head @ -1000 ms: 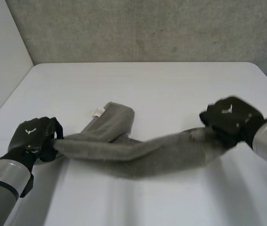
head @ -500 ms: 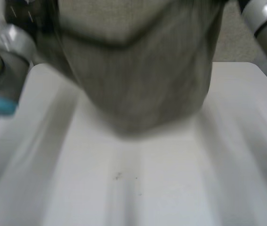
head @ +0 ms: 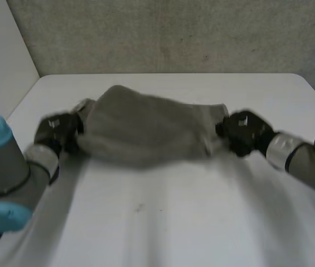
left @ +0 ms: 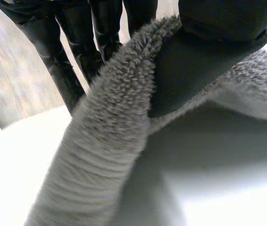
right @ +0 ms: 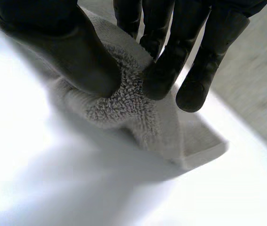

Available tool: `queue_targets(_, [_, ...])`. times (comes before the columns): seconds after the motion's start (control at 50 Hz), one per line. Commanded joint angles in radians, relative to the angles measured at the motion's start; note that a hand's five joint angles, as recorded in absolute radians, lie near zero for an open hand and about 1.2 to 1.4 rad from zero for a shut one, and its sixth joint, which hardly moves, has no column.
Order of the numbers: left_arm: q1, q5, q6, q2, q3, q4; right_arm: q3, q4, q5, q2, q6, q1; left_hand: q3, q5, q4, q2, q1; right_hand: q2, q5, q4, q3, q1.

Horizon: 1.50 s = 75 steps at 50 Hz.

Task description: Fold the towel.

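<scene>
In my head view I can't make out the corners or folds of the towel [head: 146, 125], and its far edge is hidden behind its own bulk. On the left wrist feed, the fingertips of the left hand [left: 218, 19] sit hidden behind it.

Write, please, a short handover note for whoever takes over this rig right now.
Left hand: shut, pinching the towel at its left end between thumb and fingers.
Right hand: shut, pinching the right end likewise.
Towel: stretched between both hands over the far half of the table, bunched; whether it lies flat is unclear.
Done: both ends gripped.
Left: lay it flat, fold it neatly, release.
</scene>
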Motion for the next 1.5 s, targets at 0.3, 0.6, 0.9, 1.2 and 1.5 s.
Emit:
queue_targets(0.3, [0.002,-0.001,0.093,0.047,-0.108,0.026,0.372,-0.285,0.081,-0.136,0.107,-0.018,0.178,0.189,0.177,0.178,0.194,-0.951,-0.964,-0.960,-0.963,-0.961])
queue_targets(0.6, [0.002,-0.001,0.093,0.053,-0.114,0.028,0.515,-0.511,0.155,-0.188,0.072,0.019,0.178,0.189,0.177,0.178,0.194,-0.905,-0.918,-0.914,-0.917,-0.914])
queue_targets(0.9, [0.001,0.000,0.094,0.081,-0.140,0.029,0.461,-0.513,0.348,-0.101,-0.002,0.172,0.178,0.189,0.177,0.178,0.194,-0.797,-0.809,-0.806,-0.808,-0.806])
queue_targets(1.2, [0.001,0.000,0.096,0.087,-0.141,0.029,0.400,-0.520,0.429,-0.048,-0.006,0.238,0.178,0.189,0.177,0.178,0.194,-0.594,-0.607,-0.603,-0.605,-0.603])
queue_targets(1.5, [0.001,0.000,0.105,0.073,-0.155,0.049,0.420,-0.505,0.489,-0.241,-0.005,0.142,-0.184,-0.173,-0.185,-0.184,-0.168,0.068,0.056,0.060,0.057,0.059])
